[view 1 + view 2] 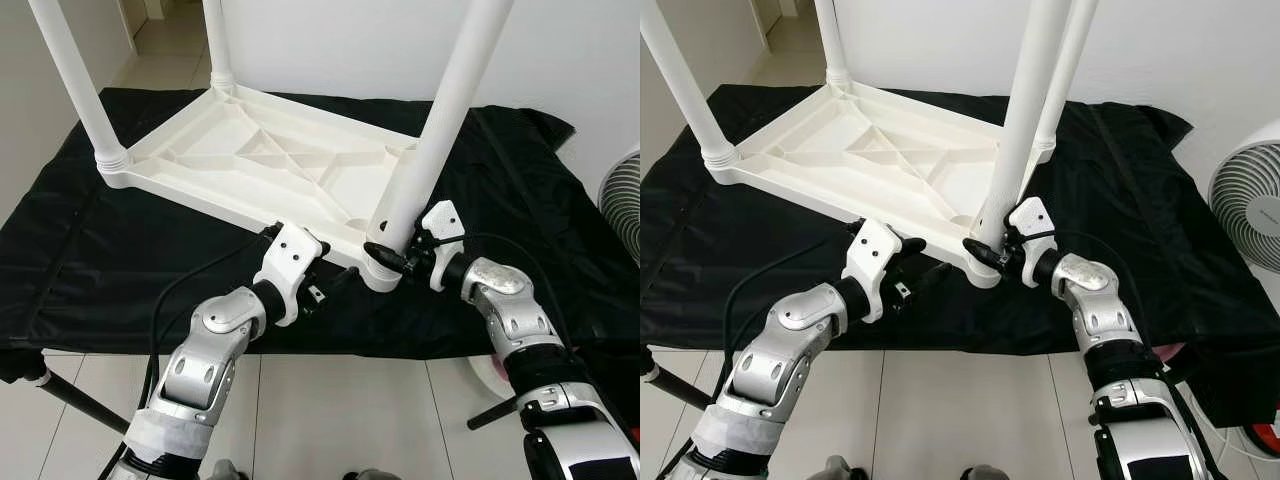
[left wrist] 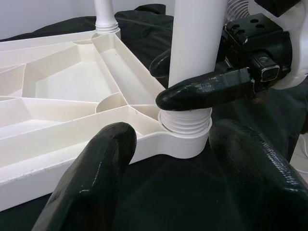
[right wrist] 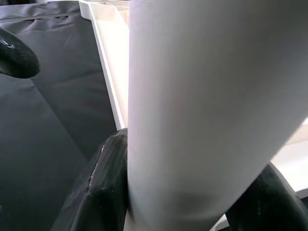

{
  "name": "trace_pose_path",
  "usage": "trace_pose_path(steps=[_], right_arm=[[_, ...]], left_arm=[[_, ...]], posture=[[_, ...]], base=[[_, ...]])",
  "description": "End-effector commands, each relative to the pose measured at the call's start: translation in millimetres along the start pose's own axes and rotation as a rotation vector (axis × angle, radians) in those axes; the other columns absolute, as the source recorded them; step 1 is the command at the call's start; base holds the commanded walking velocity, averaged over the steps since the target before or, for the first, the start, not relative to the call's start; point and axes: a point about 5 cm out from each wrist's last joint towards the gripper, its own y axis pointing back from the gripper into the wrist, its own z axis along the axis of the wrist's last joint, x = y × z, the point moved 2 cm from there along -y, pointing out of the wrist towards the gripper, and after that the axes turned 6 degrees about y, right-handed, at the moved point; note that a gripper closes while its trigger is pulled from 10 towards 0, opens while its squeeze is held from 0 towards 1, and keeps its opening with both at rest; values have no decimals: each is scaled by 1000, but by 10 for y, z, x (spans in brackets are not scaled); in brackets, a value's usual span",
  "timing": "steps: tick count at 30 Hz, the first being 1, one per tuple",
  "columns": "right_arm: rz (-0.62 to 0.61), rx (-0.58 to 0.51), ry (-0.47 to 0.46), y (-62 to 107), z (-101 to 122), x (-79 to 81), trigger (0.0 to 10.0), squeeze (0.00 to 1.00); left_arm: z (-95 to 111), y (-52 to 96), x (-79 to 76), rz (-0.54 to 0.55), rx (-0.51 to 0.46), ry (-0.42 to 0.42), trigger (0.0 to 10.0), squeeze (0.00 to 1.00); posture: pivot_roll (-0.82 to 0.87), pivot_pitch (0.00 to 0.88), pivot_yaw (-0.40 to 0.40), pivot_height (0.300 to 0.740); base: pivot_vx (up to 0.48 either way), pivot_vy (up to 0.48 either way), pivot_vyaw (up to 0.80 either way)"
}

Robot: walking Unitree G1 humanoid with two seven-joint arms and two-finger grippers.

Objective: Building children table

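Observation:
A white plastic table top (image 1: 250, 160) lies upside down on a black cloth (image 1: 120, 240), with several white legs standing up from its corners. The nearest leg (image 1: 430, 150) sits in the front right corner socket, its threaded base (image 2: 185, 120) showing just above the socket. My right gripper (image 1: 388, 255) is shut on this leg low down, one finger on each side of it (image 3: 103, 183). My left gripper (image 1: 330, 285) hovers open just in front of the table top's near edge, its fingers (image 2: 91, 178) spread wide and pointing at that same corner.
The cloth-covered surface ends close to my arms, with tiled floor (image 1: 330, 400) below. A white fan (image 1: 1250, 200) stands at the right. A black rod (image 1: 70, 395) slants under the surface's left front. A white wall closes off the back.

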Motion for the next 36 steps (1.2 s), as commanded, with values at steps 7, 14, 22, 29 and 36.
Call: trace_pose_path(steps=[7,14,22,29,36], right_arm=[[-93,0,-53,-118,-1,100,10000,0],[-312,-12,-154,-165,74,118,10000,0],[-718,55,-249,-107,4,200,10000,0],[-810,68,-266,-124,34,376,10000,0],[-737,34,-268,-132,73,333,10000,1000]], left_arm=[[-20,11,15,50,5,1,10000,0],[-37,31,7,56,10,7,10000,0],[-46,11,-3,48,12,9,10000,0],[-51,9,-9,47,14,6,10000,0],[-49,22,14,53,17,1,10000,0]], posture=[[-60,39,-17,740],[-56,44,-21,740],[-65,43,-22,740],[-63,41,-26,740],[-59,43,-31,740]], base=[[0,0,0],[0,0,0],[0,0,0],[0,0,0],[0,0,0]])
